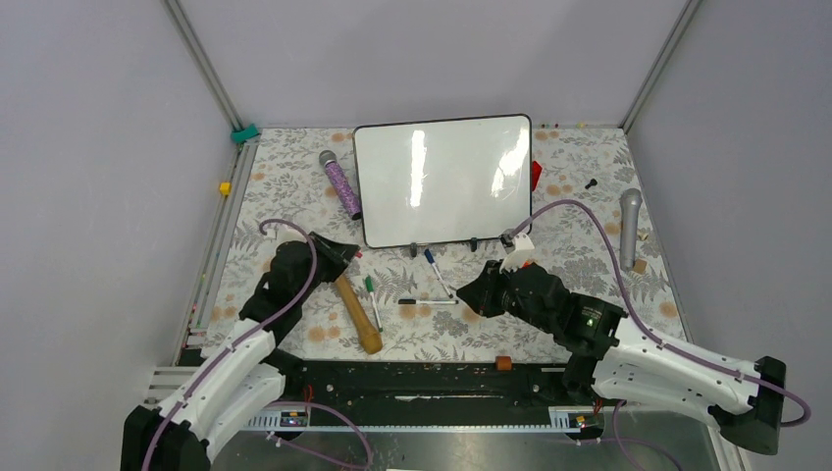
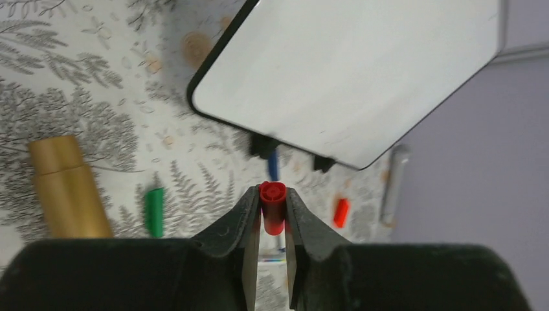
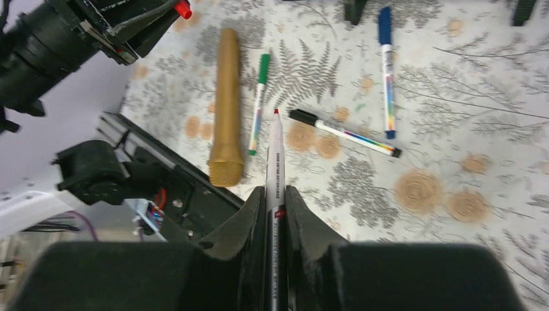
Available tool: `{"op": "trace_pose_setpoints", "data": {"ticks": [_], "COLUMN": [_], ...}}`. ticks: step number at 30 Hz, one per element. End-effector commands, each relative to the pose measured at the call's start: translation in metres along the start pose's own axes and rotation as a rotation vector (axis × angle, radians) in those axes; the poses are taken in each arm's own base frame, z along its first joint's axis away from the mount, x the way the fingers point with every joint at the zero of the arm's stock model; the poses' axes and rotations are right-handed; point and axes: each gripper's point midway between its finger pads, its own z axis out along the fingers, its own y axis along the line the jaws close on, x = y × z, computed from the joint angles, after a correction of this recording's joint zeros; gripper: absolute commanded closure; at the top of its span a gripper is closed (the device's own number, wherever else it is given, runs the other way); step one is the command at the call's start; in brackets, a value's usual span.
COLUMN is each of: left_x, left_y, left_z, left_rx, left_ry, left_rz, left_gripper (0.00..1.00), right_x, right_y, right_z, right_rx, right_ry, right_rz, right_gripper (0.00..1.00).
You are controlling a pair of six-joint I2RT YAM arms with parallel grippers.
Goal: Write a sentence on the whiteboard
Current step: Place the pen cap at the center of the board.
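Whiteboard [image 1: 443,181] lies beyond both jaws; left pinch cap [image 2: 272,207], right pinch marker [image 3: 274,162].

Cannot follow the whiteboard [image 2: 349,71] past the top edge of the left wrist view. Cannot see the lower end of the red cap [image 2: 272,212], sunk inside the left gripper [image 2: 272,192], nor the rear of the marker [image 3: 274,149], buried in the right gripper [image 3: 275,190]. Cannot read the marker's print. Cannot identify a red thing [image 1: 536,175] half behind the whiteboard, nor a tiny black thing [image 1: 591,183] on the tabletop [image 1: 589,226].
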Motion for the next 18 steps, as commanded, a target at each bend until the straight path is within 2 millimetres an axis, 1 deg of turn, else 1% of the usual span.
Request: {"op": "trace_pose_setpoints", "data": {"ticks": [1,5,9,11,13,15,18], "left_x": [0.024,0.054,0.081,0.094,0.101,0.104,0.105], "left_y": [0.028,0.033,0.031,0.036,0.044,0.05,0.053], "left_z": [0.004,0.014,0.018,0.02,0.023,0.026,0.029], "left_rx": [-0.103,-0.125,-0.145,-0.176,-0.218,-0.246,-0.265], "left_ry": [0.157,0.274,0.333,0.38,0.414,0.425,0.43], "left_rz": [0.207,0.279,0.371,0.402,0.419,0.429,0.437], "left_gripper": [1.0,1.0,1.0,1.0,1.0,1.0,0.99], "right_x": [-0.005,-0.008,-0.012,-0.013,-0.013,-0.012,-0.011], "right_y": [-0.023,-0.02,-0.024,-0.026,-0.028,-0.03,-0.03], "right_z": [-0.018,-0.025,-0.031,-0.034,-0.036,-0.038,-0.039], "right_rx": [0.163,0.169,0.181,0.185,0.19,0.194,0.194], "right_ry": [0.072,0.111,0.098,0.095,0.094,0.097,0.105], "right_rz": [-0.142,-0.204,-0.226,-0.234,-0.24,-0.244,-0.247], "right_gripper": [1.0,1.0,1.0,1.0,1.0,1.0,1.0]}}
